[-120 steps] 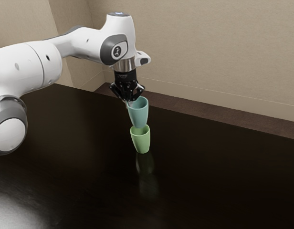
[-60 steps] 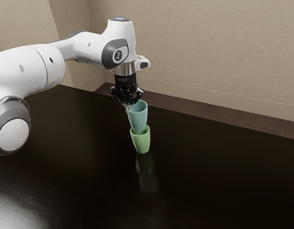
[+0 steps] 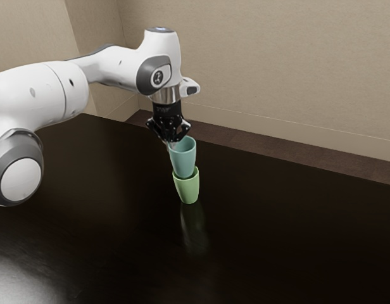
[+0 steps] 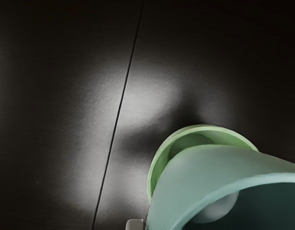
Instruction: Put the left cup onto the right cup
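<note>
Gripper (image 3: 172, 140) pinches rim of teal cup (image 3: 183, 156) — its base sits inside green cup (image 3: 187, 188)

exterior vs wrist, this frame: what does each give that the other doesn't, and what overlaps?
Exterior view: the white arm, the black gripper pinching the rim of the teal plastic cup, the stack's side profile with the upper cup tilted, and the beige wall.
Wrist view: a look down into the light green plastic cup past the teal cup's wall, and a thin seam in the tabletop.
Both: the teal cup seated in the green one, on the dark glossy table.
</note>
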Controlling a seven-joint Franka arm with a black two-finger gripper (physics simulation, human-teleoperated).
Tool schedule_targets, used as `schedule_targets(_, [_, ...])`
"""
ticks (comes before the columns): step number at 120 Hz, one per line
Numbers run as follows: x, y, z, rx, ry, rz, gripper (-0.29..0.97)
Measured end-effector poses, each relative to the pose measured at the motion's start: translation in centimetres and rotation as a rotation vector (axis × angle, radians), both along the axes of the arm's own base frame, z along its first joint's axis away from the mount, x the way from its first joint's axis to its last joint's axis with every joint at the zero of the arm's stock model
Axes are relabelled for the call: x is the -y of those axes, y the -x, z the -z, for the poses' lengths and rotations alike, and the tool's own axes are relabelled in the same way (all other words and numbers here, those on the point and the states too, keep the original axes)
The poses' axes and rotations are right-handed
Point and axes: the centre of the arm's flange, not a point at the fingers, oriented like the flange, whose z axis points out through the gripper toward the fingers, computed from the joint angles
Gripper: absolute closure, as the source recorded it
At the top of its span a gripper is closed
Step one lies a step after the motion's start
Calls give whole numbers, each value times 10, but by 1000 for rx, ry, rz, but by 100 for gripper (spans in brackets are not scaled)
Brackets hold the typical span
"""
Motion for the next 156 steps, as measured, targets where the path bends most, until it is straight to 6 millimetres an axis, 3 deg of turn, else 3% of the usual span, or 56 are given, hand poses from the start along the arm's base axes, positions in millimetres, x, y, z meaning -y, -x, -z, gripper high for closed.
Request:
schedule_targets(80, [5,-2,9,-8,3,6,76])
schedule_targets(89, [5,-2,10,-6,5,5,70])
schedule_targets(107, [5,-3,10,2,8,6,39])
schedule_targets(120, [5,-3,9,7,10,7,23])
schedule_targets(156, [7,-1,-4,27,17,11,6])
